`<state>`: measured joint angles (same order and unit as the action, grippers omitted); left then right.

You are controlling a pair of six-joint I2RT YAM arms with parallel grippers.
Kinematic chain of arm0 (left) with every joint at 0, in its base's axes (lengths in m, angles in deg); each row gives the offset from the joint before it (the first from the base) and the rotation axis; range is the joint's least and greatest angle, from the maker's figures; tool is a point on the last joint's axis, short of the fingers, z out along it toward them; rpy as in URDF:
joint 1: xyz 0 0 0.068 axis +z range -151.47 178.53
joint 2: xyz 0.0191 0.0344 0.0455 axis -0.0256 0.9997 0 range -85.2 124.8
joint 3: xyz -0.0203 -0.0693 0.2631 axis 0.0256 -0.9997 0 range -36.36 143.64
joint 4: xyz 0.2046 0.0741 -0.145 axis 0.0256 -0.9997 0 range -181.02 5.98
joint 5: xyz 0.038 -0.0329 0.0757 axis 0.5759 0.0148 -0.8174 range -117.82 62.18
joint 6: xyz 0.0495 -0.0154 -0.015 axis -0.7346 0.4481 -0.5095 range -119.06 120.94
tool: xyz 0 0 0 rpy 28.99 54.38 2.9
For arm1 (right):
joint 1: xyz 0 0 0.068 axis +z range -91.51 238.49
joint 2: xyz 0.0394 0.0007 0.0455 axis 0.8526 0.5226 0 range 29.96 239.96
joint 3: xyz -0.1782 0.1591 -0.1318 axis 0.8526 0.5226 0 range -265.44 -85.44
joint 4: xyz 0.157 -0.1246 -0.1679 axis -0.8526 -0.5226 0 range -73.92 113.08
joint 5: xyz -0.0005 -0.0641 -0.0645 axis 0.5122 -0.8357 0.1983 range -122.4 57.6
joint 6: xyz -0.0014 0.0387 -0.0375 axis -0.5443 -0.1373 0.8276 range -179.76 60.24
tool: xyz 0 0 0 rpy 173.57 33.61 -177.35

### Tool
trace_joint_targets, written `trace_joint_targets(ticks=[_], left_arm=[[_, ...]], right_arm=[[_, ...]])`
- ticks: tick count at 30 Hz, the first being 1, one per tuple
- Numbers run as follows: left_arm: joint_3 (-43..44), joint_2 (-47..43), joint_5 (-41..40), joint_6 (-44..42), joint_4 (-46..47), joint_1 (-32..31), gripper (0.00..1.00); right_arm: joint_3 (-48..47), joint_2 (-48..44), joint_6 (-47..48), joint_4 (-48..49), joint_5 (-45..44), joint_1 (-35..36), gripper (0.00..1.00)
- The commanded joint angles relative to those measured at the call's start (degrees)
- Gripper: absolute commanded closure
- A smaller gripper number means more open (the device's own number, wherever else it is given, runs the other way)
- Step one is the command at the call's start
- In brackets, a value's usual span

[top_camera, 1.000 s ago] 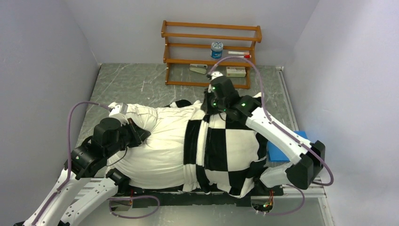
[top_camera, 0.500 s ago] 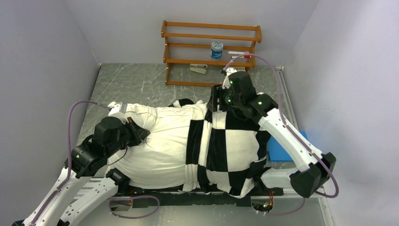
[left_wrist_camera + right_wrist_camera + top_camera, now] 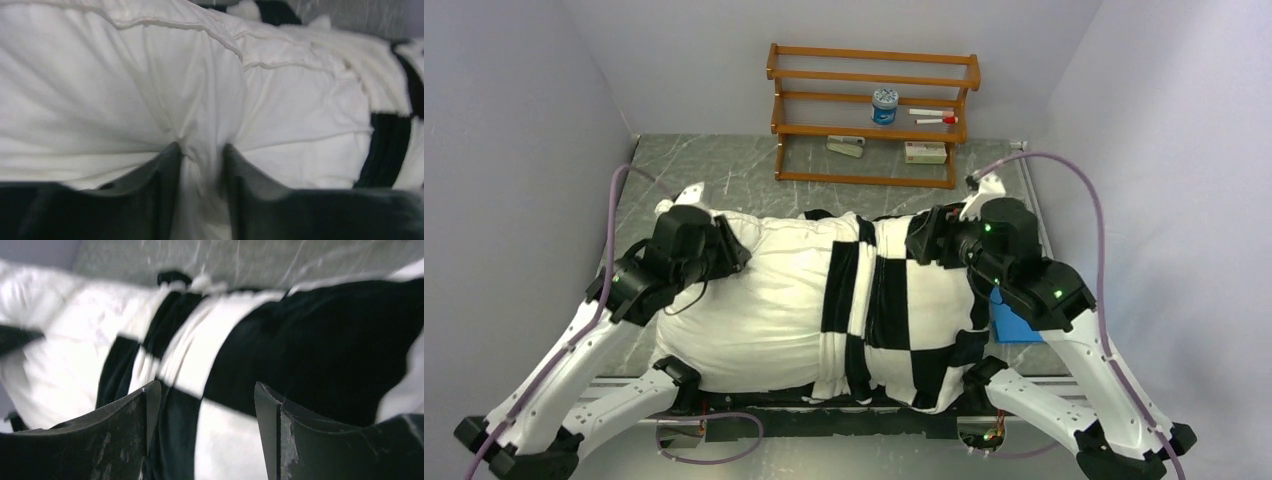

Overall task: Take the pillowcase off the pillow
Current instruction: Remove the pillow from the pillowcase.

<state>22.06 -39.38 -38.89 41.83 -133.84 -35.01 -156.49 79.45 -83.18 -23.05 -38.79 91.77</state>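
Before the orange wooden rack (image 3: 874, 55): plump white pillow (image 3: 754, 300) with a fold between left gripper's opening jaws, black-and-white checked fabric pillowcase (image 3: 914, 300) half on, right gripper (image 3: 207, 390) agape — liable to slip free under pull.

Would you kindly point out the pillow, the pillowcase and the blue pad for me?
pillow (image 3: 754, 300): top view, bare white middle.
pillowcase (image 3: 934, 300): top view, checkered top face.
blue pad (image 3: 1014, 330): top view, exposed blue corner.
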Motion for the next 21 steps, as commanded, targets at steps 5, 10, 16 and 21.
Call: trace_joint_targets(ticks=[5, 10, 16, 21], left_arm=[[20.35, 19.05, -10.2, -9.4, -4.19, 0.76, 0.03], [23.59, 16.84, -0.88, -12.98, -2.23, 0.78, 0.03], [16.03, 10.45, 22.65, -11.96, 3.85, 0.76, 0.03], [3.21, 6.74, 29.43, -5.25, 10.87, 0.76, 0.03]], right_arm=[[14.17, 1.61, -9.99, -9.29, 9.9, -0.25, 0.28], [18.53, 2.79, -8.23, -10.43, 4.41, -0.29, 0.27], [24.45, 11.19, -6.56, -0.74, 16.61, -0.05, 0.27], [27.7, 16.56, -13.98, 14.58, 24.4, 5.63, 0.27]])
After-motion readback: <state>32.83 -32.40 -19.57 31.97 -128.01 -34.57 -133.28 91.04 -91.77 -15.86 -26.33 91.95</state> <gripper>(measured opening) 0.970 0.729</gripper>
